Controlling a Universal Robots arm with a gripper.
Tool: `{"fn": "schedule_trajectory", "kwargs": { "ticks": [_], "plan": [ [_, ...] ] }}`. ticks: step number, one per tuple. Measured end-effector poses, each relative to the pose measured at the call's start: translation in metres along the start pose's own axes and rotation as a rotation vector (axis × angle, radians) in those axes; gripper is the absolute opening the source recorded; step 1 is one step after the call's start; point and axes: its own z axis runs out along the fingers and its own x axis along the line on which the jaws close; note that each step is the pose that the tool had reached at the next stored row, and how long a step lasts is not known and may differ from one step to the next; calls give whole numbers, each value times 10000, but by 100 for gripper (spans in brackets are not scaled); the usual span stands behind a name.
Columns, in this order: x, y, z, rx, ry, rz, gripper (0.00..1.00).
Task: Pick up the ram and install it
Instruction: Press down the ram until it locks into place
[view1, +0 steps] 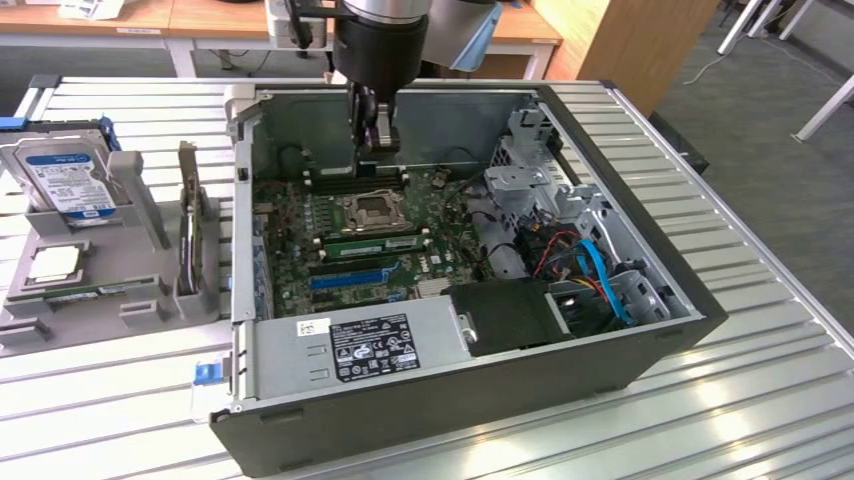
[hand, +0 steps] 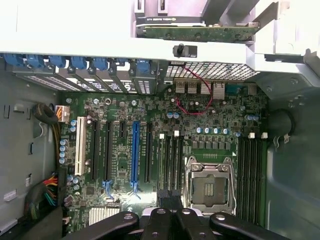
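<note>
Gripper inside open PC case, over the motherboard

A green ram (view1: 374, 245) stick sits in a slot just on the near side of the CPU socket (view1: 370, 211); the gripper (view1: 378, 150) hangs low over the slots just on the socket's far side, and it is fully shut and holds nothing

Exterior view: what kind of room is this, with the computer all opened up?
Probably a robot lab or workshop. An open computer case lies on a metal table, spare parts like a hard drive wait in a holder, and desks stand behind.
</note>
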Motion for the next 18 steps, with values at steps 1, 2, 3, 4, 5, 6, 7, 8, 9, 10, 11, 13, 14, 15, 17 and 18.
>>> {"fn": "schedule_trajectory", "kwargs": {
  "ticks": [1, 2, 3, 4, 5, 6, 7, 8, 9, 10, 11, 13, 14, 15, 17, 18],
  "plan": [
    [0, -7, -2, -2, 2, -1, 10],
    [0, -20, -3, -2, 3, 0, 10],
    [0, -37, -2, -1, 1, 1, 10],
    [1, -56, -2, -1, 0, 1, 10],
    [1, -76, -3, 0, 0, 1, 10],
    [2, -95, -4, 0, 1, 0, 10],
    [2, -114, -4, 0, 0, 1, 10],
    [2, -134, -5, 0, 0, 2, 10],
    [3, -154, -6, -1, 0, 1, 10],
    [3, -174, -6, 0, -1, 1, 10],
    [4, -195, -7, 0, 0, 1, 10],
    [4, -231, -9, -1, 0, 0, 10],
    [5, -247, -9, -1, 0, 1, 10],
    [5, -263, -10, 0, 0, 1, 10],
    [5, -296, -11, -1, 0, 1, 10],
    [6, -311, -12, -1, 0, 1, 10]
  ]
}}
